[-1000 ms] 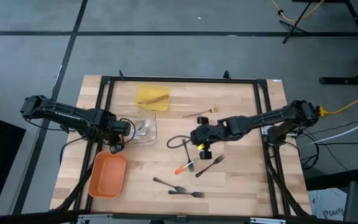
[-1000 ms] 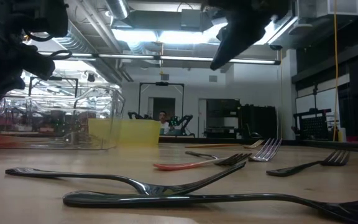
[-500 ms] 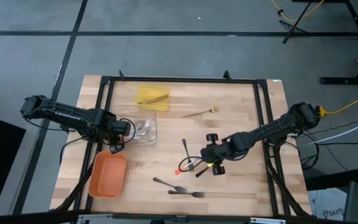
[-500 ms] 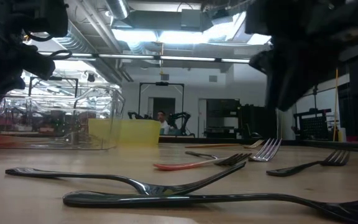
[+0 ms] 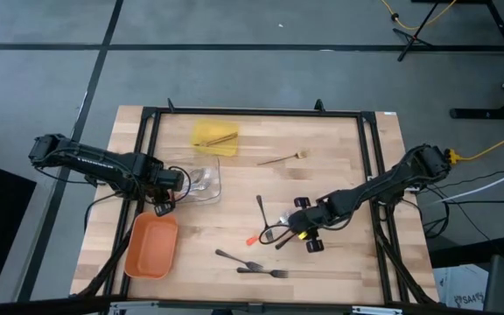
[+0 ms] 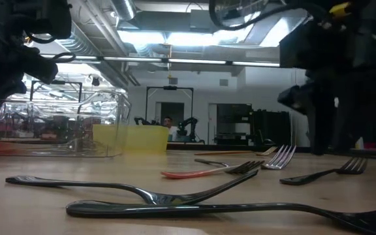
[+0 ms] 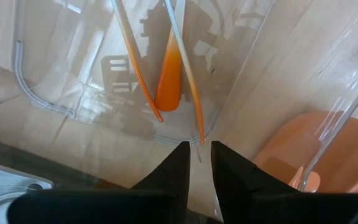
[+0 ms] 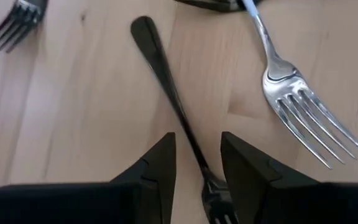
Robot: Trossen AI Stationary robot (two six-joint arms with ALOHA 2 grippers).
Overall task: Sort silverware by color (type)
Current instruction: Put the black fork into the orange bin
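Note:
My right gripper [image 5: 296,231] [image 8: 197,168] is open and low over the table. Its fingers stand on either side of a dark fork's handle [image 8: 173,99] [image 5: 287,238] without touching it. A silver fork [image 8: 291,87] with an orange handle tip [image 5: 254,238] lies flat beside it. Three more dark utensils [image 5: 239,259] [image 5: 262,272] [image 5: 261,208] lie on the wood. A tan wooden utensil [image 5: 283,158] lies farther off. My left gripper [image 5: 171,180] [image 7: 201,158] is at the clear tray [image 5: 201,182], which holds orange-handled silverware [image 7: 169,87]. My left gripper has its two fingers closed to a narrow gap on the clear tray's wall at its corner [image 7: 201,142], one finger inside and one outside, coming from the table's left. The tray stands flat on the table.
The yellow tray [image 5: 214,136], with wooden pieces in it, sits toward the far edge. The orange tray [image 5: 151,247] sits near the left gripper, toward the near edge. A black frame [image 5: 252,112] runs around the table top. Bare wood lies to the right of the right gripper.
My right gripper has moved toward the near edge and the right, and has come down from well above the table until its fingers straddle the dark fork. The left arm and all the utensils have kept still.

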